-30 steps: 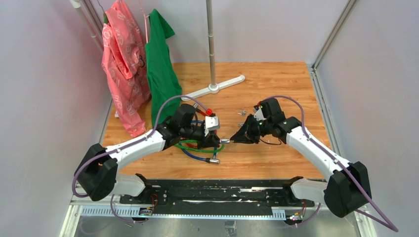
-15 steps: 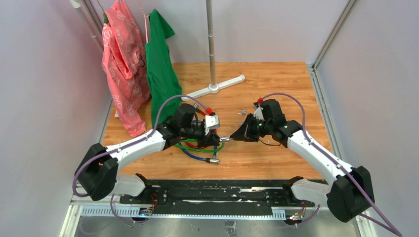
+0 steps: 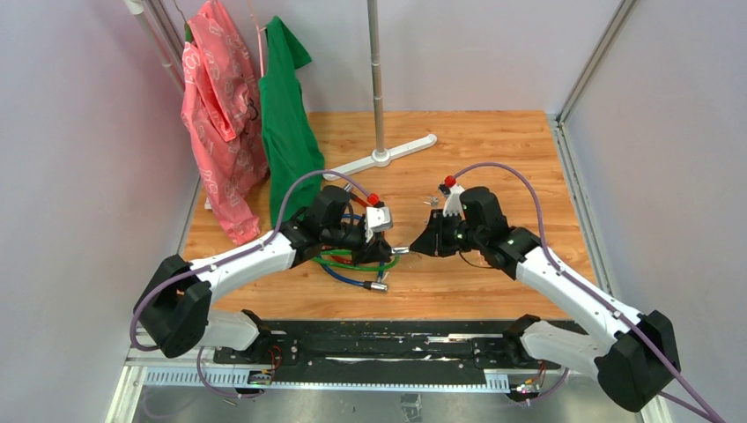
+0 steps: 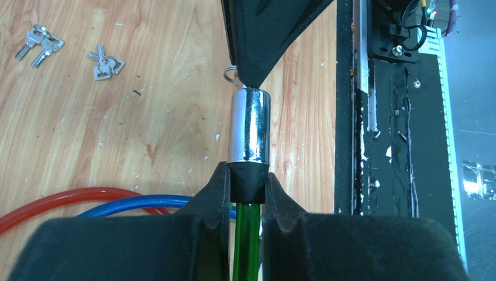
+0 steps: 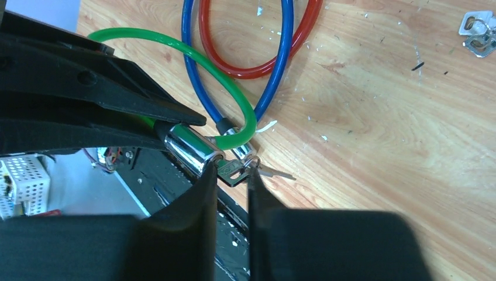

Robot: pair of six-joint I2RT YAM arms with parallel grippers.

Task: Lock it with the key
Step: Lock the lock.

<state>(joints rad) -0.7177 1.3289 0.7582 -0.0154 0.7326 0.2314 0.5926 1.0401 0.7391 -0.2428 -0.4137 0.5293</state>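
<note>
right gripper [image 5: 231,174] opening around key [image 5: 233,170] — at lock barrel [image 4: 249,126] end, on-axis | left gripper [image 4: 247,178] clamped on green cable [image 4: 244,246] behind barrel

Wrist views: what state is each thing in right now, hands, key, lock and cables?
left hand: shut on the black collar of the green cable.
right hand: opening around the key.
key: at the end face of the chrome barrel; depth unclear.
green cable: looped, barrel end lifted.
blue cable: loose on the table.
red cable: loose on the table.
spare keys: lying on the table, untouched.
</note>
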